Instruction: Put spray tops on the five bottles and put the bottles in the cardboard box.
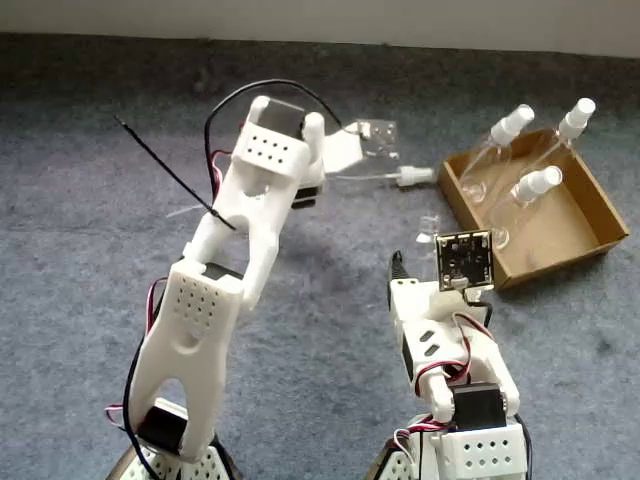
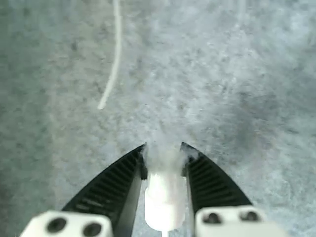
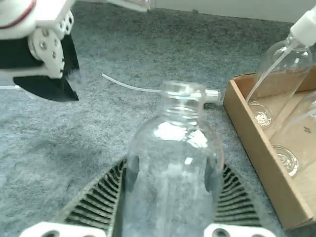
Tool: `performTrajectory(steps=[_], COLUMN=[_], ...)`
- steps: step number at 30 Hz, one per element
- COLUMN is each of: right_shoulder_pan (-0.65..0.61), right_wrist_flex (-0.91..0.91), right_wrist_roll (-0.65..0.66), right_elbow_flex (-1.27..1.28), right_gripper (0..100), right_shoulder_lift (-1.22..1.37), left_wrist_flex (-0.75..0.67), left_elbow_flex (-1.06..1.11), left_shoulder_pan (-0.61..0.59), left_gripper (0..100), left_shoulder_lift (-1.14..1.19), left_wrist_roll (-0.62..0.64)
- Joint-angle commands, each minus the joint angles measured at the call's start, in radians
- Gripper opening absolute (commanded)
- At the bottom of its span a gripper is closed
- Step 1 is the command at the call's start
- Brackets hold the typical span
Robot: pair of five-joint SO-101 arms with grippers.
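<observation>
My right gripper (image 3: 173, 170) is shut on a clear bottle (image 3: 173, 128) with a bare neck, held low beside the cardboard box (image 1: 590, 205); from above the bottle (image 1: 430, 225) pokes out past the wrist camera. My left gripper (image 2: 163, 148) is shut on a white spray top (image 2: 163, 195) above the carpet, farther back and to the left (image 1: 340, 150). Another spray top (image 1: 415, 177) lies on the carpet by the box's corner, its thin tube (image 3: 128, 85) trailing toward the left gripper (image 3: 69, 84). Three capped bottles (image 1: 530, 185) lean in the box.
The shiny square just beyond the left gripper is its own wrist camera. Grey carpet (image 1: 90, 230) covers the table, and there is free room on its left and in front of the box. A black cable (image 1: 165, 165) sticks out from the left arm.
</observation>
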Motion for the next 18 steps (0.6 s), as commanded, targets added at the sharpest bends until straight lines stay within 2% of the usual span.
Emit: performTrajectory(steps=[1,10,18], right_shoulder_pan=[0.010,0.010,0.010], right_wrist_flex=[-0.025,-0.025,-0.025], right_wrist_roll=[0.003,0.003,0.003], right_elbow_flex=[-0.008,-0.008,-0.008], right_gripper=[14.1,14.1,14.1], right_shoulder_lift=[-0.008,-0.008,-0.008], left_wrist_flex=[0.014,0.023,0.026], left_elbow_flex=[-0.191,-0.407,-0.545], left_shoulder_pan=[-0.045,-0.159,-0.381], left_gripper=[0,0,0], left_shoulder_lift=[-0.021,-0.021,-0.021], left_wrist_roll=[0.126,0.354,0.437])
